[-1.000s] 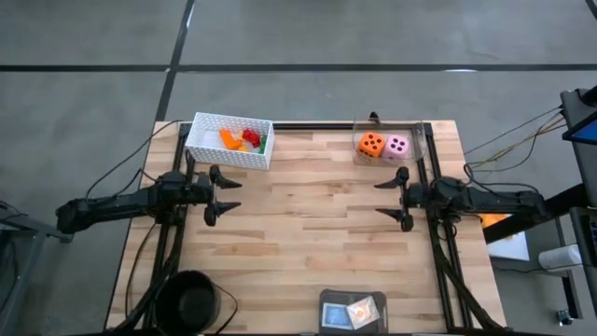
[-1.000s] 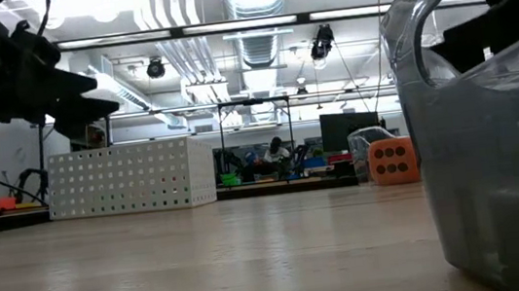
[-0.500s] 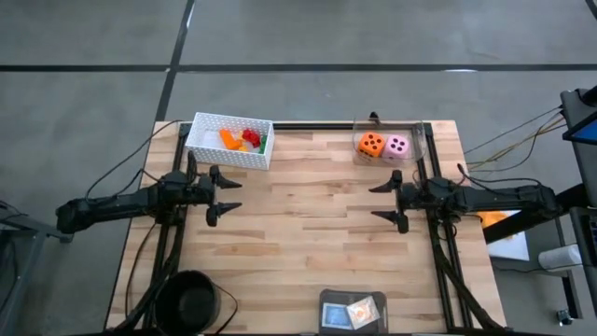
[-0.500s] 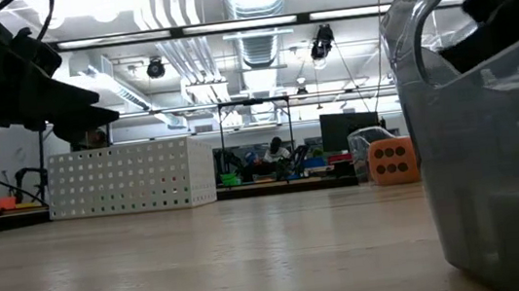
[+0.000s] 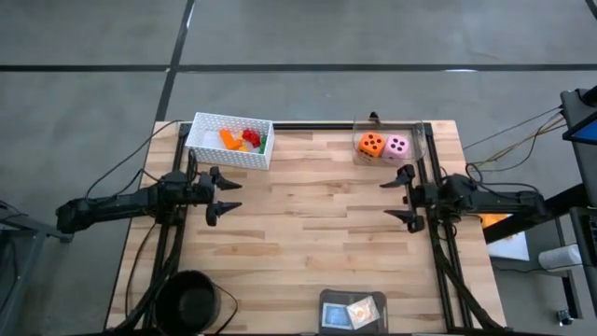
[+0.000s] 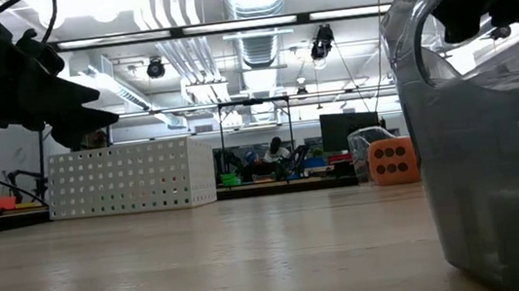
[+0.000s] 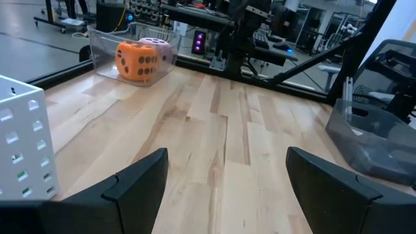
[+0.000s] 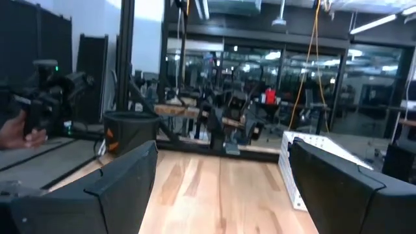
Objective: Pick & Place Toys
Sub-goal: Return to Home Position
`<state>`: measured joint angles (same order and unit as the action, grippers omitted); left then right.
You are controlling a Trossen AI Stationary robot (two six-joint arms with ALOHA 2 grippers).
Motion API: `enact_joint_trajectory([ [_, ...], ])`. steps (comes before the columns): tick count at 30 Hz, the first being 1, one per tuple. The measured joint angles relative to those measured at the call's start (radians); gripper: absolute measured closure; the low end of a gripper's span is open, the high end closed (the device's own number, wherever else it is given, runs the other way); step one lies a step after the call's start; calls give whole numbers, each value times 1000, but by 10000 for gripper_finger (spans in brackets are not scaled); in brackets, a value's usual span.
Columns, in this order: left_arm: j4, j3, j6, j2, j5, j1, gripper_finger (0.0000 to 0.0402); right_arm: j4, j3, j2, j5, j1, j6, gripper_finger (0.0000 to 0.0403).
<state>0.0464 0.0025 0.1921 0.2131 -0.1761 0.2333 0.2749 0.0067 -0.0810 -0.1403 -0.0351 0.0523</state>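
While left jaws, right jaws gape empty, white basket (image 5: 222,157) holds bricks (image 5: 241,140), clear tray (image 5: 419,136) dice (image 5: 371,144), grey tray (image 5: 325,299) cards (image 5: 362,314).

On the wooden worktop (image 5: 308,233): white perforated basket (image 5: 224,157) at far-left corner, clear tub (image 5: 419,140) at far-right corner, grey tray (image 5: 325,301) at near edge; black bucket (image 5: 193,303) off near-left corner

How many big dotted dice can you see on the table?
2. The orange die and the pink die sit side by side in the clear box at one corner of the table. None seems hidden.
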Motion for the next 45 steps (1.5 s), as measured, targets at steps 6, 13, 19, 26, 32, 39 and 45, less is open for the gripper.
enact_joint_trajectory([
  [6,0,0,0,0,0,0,87,-82,0,79,-33,1,-2,64],
  [13,-2,0,-1,8,0,0,87,-243,0,39,-36,1,-11,64],
  [19,1,-1,-1,7,0,0,87,-238,13,-44,-36,1,-23,64],
  [26,1,-1,-3,6,0,0,87,-187,15,-98,-35,1,-30,64],
  [32,1,-1,-4,6,0,0,87,-186,15,-121,-35,1,-30,64],
  [39,1,-1,-3,6,0,0,87,-185,16,-138,-34,1,-30,64],
  [45,1,-1,-3,6,0,0,87,-185,16,-146,-33,1,-30,64],
])
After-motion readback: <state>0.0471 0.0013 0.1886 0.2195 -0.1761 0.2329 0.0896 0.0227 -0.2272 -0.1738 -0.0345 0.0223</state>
